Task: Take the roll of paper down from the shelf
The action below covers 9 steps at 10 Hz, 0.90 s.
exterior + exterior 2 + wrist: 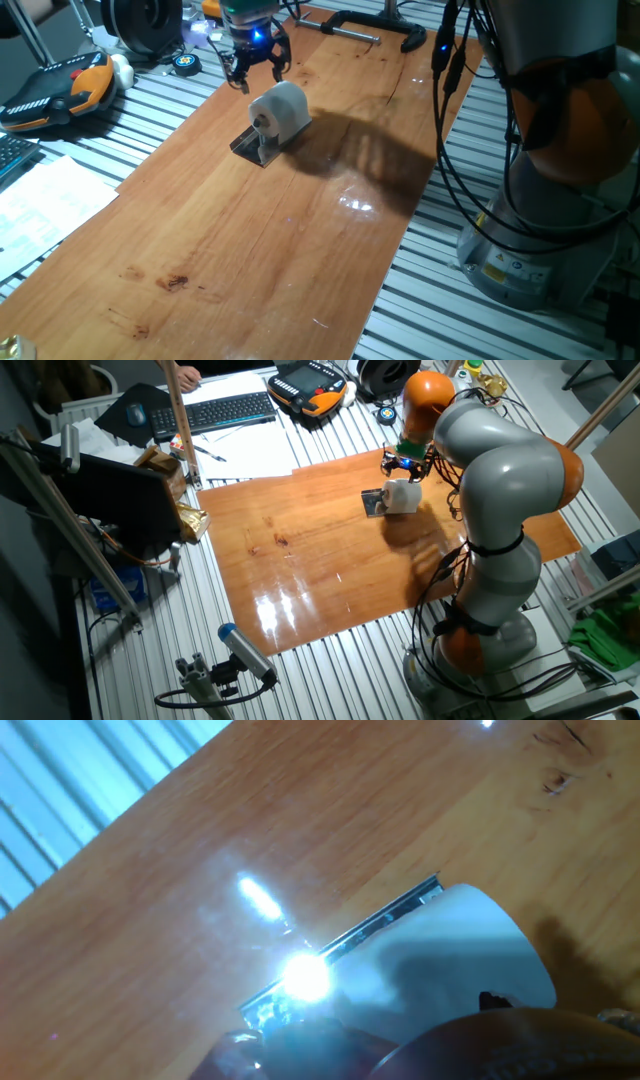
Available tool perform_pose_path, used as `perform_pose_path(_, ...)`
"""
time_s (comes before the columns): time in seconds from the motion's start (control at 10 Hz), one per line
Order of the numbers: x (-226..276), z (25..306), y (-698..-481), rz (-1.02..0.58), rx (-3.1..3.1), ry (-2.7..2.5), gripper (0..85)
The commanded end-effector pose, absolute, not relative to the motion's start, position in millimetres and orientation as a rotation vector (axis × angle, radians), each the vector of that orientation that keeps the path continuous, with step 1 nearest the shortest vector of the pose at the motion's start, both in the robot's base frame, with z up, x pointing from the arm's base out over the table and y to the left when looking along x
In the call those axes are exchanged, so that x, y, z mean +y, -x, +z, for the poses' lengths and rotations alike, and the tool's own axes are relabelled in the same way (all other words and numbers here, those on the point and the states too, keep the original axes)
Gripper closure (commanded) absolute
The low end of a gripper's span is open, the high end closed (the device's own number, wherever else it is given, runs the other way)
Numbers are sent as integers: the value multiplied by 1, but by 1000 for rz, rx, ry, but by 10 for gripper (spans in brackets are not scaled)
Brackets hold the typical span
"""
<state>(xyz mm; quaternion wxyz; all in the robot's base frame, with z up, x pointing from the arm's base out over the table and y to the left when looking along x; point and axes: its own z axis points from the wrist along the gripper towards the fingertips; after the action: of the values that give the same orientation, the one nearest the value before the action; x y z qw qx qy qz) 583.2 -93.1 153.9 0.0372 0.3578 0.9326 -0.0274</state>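
I see my claw (pixel 257 72) hanging with its fingers spread, nothing between them. Just below and in front of it, the paper roll (pixel 279 110) sits on the small metal holder (pixel 250 148), which rests on the wooden board (pixel 240 240). In the hand view the roll (pixel 450 960) lies close beneath the fingers.
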Motion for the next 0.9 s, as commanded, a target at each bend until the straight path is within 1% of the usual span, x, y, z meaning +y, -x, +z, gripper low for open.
perform_pose_path(0.0,-93,153,-584,-130,1916,-2439,123)
perform_pose_path(0.8,-94,147,-585,-123,1814,-2529,123)
